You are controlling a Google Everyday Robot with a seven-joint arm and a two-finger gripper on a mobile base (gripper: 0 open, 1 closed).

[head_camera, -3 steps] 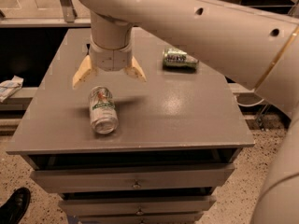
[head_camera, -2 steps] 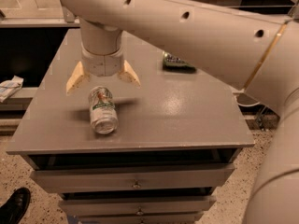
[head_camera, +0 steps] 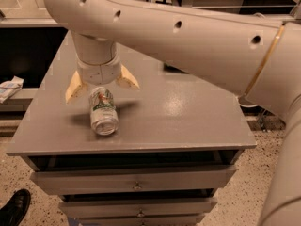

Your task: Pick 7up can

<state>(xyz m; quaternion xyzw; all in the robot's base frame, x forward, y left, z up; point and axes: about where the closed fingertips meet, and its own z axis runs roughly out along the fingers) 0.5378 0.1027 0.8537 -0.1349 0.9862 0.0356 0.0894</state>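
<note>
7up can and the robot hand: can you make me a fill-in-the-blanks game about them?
1. The 7up can is lying on its ____ on the grey table.
2. The gripper hangs just above the can, and its two fingers are ____ (open or shut).
3. Under its top the table has ____, each with a small knob.

Missing words: side; open; drawers.

There's the 7up can (head_camera: 103, 112), shiny metal, lying on the grey surface (head_camera: 188, 119), which is smooth with a soft sheen. Just above the can, the hand (head_camera: 103, 91) spreads matt tan fingers (head_camera: 75, 87). The arm (head_camera: 188, 36) looks like smooth cream plastic.
</note>
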